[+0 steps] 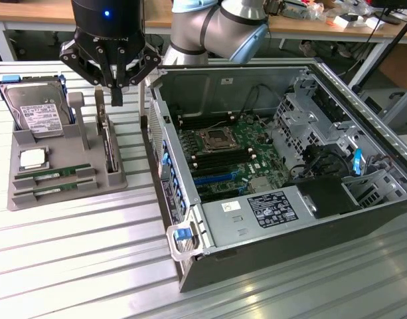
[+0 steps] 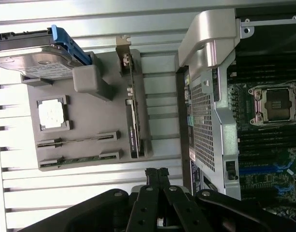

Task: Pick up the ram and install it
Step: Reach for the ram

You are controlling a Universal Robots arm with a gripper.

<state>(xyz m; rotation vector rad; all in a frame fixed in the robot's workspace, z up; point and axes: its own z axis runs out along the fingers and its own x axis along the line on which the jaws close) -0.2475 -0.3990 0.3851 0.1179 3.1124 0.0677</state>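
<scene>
Two ram sticks lie side by side in slots of the grey tray [image 1: 90,183]: one ram [image 1: 54,174] nearer the tray's middle and the other ram [image 1: 55,187] by its front edge. The wrist view shows the first ram [image 2: 77,141] and the second ram [image 2: 80,158] edge-on. My gripper [image 1: 116,100] hangs above the tray's right part, over an upright card, well clear of both sticks. Its fingers [image 2: 156,173] are pressed together with nothing between them.
The tray also holds a silver hard drive [image 1: 37,113], a square processor [image 1: 32,158] and an upright card [image 1: 109,143]. At the exterior view's right stands the open computer case [image 1: 190,266] with its motherboard [image 1: 230,149] and CPU socket [image 2: 275,104]. Slatted metal table [image 1: 77,266] lies in front.
</scene>
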